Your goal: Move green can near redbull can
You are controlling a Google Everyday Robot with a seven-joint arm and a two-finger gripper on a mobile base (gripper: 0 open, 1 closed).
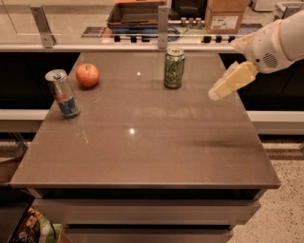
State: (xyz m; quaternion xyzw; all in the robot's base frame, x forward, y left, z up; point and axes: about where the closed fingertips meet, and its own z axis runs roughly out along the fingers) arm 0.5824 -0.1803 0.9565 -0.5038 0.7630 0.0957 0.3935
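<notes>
The green can (174, 68) stands upright at the far middle of the brown table (142, 142). The redbull can (62, 93) stands upright near the table's left edge. My gripper (219, 91) hangs in the air over the table's right side, to the right of the green can and well apart from it. Nothing is in it.
A red apple (87, 75) lies just right of the redbull can, towards the back. Behind the table runs a counter with a dark tray (135, 14) and a cardboard box (227, 15). A speckled floor (285, 199) shows at the right.
</notes>
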